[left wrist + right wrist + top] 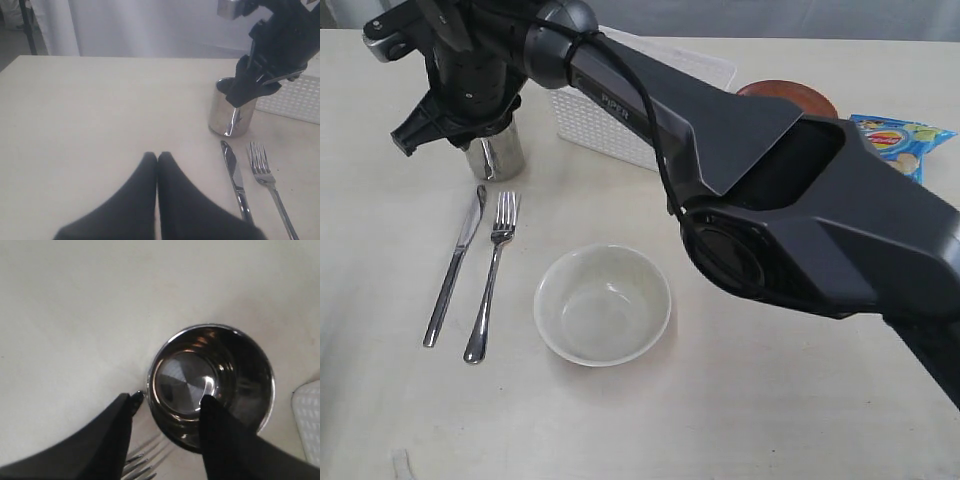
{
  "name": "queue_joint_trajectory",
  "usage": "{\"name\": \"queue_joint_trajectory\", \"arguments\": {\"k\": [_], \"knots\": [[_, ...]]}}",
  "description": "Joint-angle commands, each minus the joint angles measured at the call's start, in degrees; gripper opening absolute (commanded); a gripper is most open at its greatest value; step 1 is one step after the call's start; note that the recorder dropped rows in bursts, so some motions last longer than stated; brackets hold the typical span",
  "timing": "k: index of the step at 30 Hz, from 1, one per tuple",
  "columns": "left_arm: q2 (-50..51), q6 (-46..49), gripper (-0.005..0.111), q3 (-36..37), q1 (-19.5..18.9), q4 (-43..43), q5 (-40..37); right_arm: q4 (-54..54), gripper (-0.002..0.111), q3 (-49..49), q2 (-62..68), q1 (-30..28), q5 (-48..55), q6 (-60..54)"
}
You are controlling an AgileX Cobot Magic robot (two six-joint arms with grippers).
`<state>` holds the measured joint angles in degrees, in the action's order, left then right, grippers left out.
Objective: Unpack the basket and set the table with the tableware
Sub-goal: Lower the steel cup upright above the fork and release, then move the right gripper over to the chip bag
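**As the right gripper (pixel 167 400) is just above the cup (pixel 185 382)**

Its jaws stand apart, one finger over the mouth of the upright steel cup and the other off to its side, neither visibly pressing. Near the cup, the knife (pixel 455 265) and fork (pixel 492 275) lie side by side on the table (pixel 720 400), with the pale bowl (pixel 603 303) upright near them. Just beside the cup sits the white basket (pixel 590 125). The brown plate (pixel 790 95) shows past the arm, near the blue chip bag (pixel 900 140). The left gripper (pixel 157 156) hovers above the table, clenched on nothing.
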<state>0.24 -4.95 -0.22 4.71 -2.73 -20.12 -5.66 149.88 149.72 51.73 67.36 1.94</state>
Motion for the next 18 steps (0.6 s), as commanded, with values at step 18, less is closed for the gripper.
{"name": "queue_joint_trajectory", "arguments": {"k": [18], "knots": [[-0.24, 0.22, 0.000, 0.22, -0.17, -0.45, 0.49, -10.87, 0.042, -14.09, -19.61, -8.57, 2.61, 1.40]]}}
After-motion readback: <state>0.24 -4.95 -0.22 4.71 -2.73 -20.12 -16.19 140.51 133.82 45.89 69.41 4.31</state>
